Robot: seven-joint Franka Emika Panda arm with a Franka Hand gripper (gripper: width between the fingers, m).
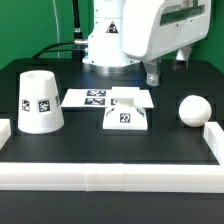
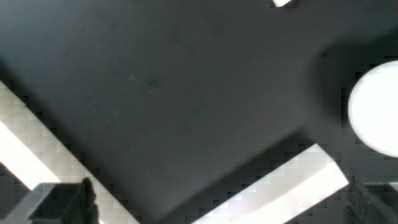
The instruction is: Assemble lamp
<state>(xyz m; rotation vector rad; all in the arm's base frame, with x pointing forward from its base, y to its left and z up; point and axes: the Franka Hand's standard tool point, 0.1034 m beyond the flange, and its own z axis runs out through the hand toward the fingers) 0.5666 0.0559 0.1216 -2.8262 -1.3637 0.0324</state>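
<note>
- Shade (image 1: pixel 40 101): a white tapered cup, standing mouth down at the exterior view's left. It has square black-and-white tags on its side.
- Base (image 1: pixel 125 116): white, low and sloped-sided, near the middle of the table. One tag faces the camera.
- Bulb (image 1: pixel 193 109): a plain white ball at the exterior view's right, well apart from the base. In the wrist view it shows only as a white curve (image 2: pixel 375 105) at the picture's edge.
- Gripper (image 1: pixel 165 68): hangs above the table behind the bulb, between base and bulb. Its jaws are spread wide and hold nothing. Two dark fingers show in the wrist view.
- Table (image 1: pixel 100 145): matt black, edged by white rails (image 1: pixel 110 178) at the front and both sides.
- Marker board (image 1: pixel 95 98): lies flat just behind the base.
- Wall (image 1: pixel 30 30): green, behind the arm.
</note>
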